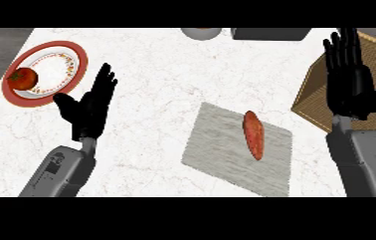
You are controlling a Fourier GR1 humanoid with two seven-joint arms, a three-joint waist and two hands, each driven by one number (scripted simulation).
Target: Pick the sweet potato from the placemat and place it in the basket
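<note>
Forearms, head view: the left forearm (62,169) enters from the near left edge and the right forearm (356,159) from the near right edge, both above a white marbled counter (161,60).

Left hand (92,107): open, fingers straight and spread, pointing away toward the far side, thumb out to the left. It holds nothing. Its fingertips lie just right of a red-rimmed plate (73,60), which carries a tomato (22,78) on its left part.

Right hand (346,72): open, fingers straight and upright, at the right edge. It holds nothing and shows in front of the woven basket (312,102), hiding part of it.

Sweet potato (253,134): lies on the right half of the grey placemat (220,149), long axis running near to far. It sits between the two hands, touching neither, closer to the right hand and just left of the basket.

Far edge: a grey bowl (200,33) and a dark object (270,33), both cut off.
</note>
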